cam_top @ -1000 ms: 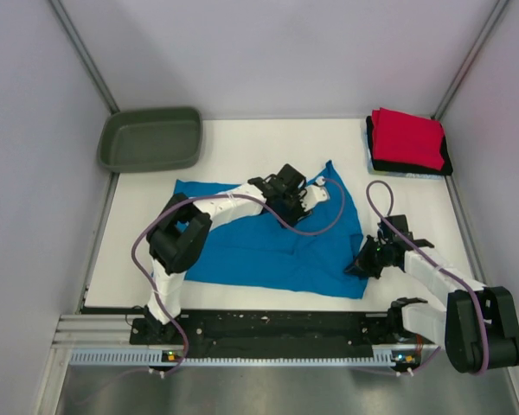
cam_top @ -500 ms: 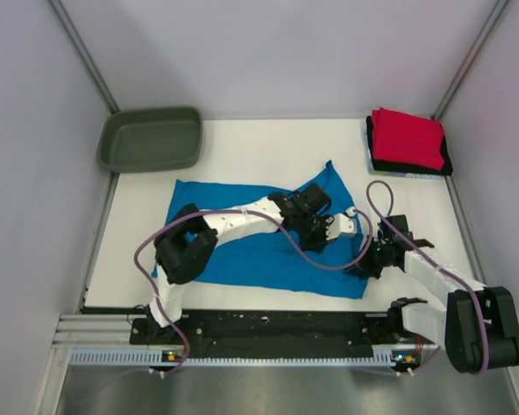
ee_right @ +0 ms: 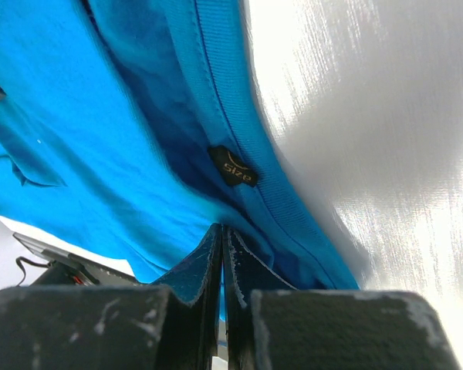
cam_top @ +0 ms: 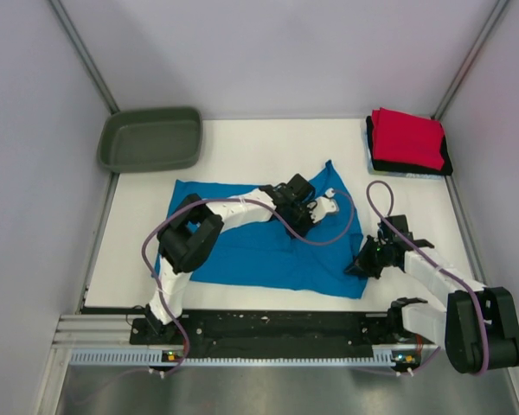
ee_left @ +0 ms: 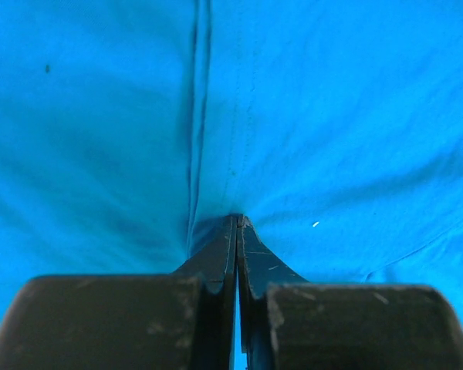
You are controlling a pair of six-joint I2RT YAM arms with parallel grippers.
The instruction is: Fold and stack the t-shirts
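The turquoise-blue t-shirt (cam_top: 242, 251) lies spread on the white table, wrinkled on its right half. My left gripper (cam_top: 304, 209) sits low over the shirt's upper right part. In the left wrist view it (ee_left: 238, 217) is shut, pinching a fold of the blue cloth (ee_left: 332, 116). My right gripper (cam_top: 364, 263) is at the shirt's right edge. In the right wrist view it (ee_right: 221, 227) is shut on blue cloth (ee_right: 100, 139) beside the collar with its dark size label (ee_right: 233, 166). A folded red shirt (cam_top: 405, 137) lies on a black one (cam_top: 374, 160) at the back right.
The dark olive-green tub (cam_top: 150, 138) stands at the back left corner. White walls close in the table on three sides. Bare white table (cam_top: 268, 143) lies between the tub and the folded stack. The left arm's cable (cam_top: 342, 229) loops over the shirt.
My left gripper swung out to the right and toward me half a second ago, then came back up to the shirt's upper right. The right gripper has stayed put.
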